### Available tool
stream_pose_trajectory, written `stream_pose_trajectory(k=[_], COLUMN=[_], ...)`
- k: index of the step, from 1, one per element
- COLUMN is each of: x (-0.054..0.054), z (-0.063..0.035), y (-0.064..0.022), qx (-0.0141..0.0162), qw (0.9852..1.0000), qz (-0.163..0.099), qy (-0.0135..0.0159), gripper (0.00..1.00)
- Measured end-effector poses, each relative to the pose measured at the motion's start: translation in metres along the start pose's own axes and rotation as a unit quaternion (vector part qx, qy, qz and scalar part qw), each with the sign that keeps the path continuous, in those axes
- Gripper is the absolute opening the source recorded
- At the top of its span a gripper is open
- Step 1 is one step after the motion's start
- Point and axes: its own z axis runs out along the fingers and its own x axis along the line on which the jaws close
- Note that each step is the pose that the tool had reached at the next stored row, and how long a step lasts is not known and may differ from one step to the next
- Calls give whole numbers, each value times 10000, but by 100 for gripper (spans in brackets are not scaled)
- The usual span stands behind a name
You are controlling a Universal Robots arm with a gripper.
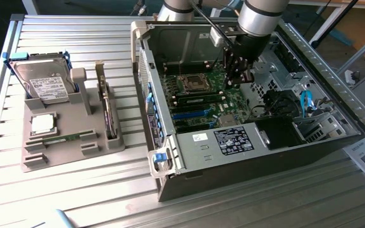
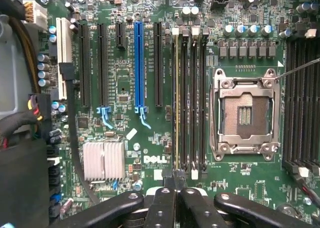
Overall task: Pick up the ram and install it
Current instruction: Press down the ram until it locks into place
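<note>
A ram stick (image 2: pixel 176 103) stands edge-on in the memory slot nearest the blue slot; I see only its thin yellowish top edge. My gripper (image 2: pixel 175 190) is shut, its two fingertips pressed together right over one end of that stick, by the slot's latch. I cannot tell whether they pinch the stick or only touch it. In the exterior view the gripper (image 1: pixel 238 80) reaches down into the open computer case (image 1: pixel 169 161), just above the motherboard (image 1: pixel 201 111). Another green ram stick (image 1: pixel 62 139) stands on edge in the grey holder (image 1: pixel 55 156) at the exterior view's left.
The holder also carries a hard drive (image 1: pixel 43 85), a square silver processor (image 1: pixel 43 123) and an upright dark expansion card (image 1: pixel 110 114). On the board are an empty processor socket (image 2: pixel 245 113), a blue slot (image 2: pixel 138 63) and a small heatsink (image 2: pixel 103 160). Cables and the power supply (image 1: pixel 233 140) crowd the case.
</note>
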Motion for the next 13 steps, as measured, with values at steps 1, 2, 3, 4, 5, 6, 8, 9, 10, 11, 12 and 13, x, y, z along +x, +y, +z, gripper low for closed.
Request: stream_pose_trajectory(k=[1,2,3,4,5,6,8,9,10,11,12,13], x=[-13,-23,-27,-32,-38,-42,-48,-52,-54,-55,-55,-55], z=[42,72,94,114,152,183,221,258,277,288,298,304], y=[2,3,4,5,7,8,10,11,12,13,14,14], qx=[-5,-9,-12,-14,-21,-26,-32,-36,-39,-41,-43,-44], qw=[10000,10000,10000,10000,10000,10000,10000,10000,10000,10000,10000,10000], qz=[-1,-1,-1,-1,-1,-1,-1,-2,-2,-2,-2,-1], qy=[1,0,0,0,1,0,1,1,1,2,3,4], gripper=[11,11,11,11,11,11,11,11,11,11,11,11])
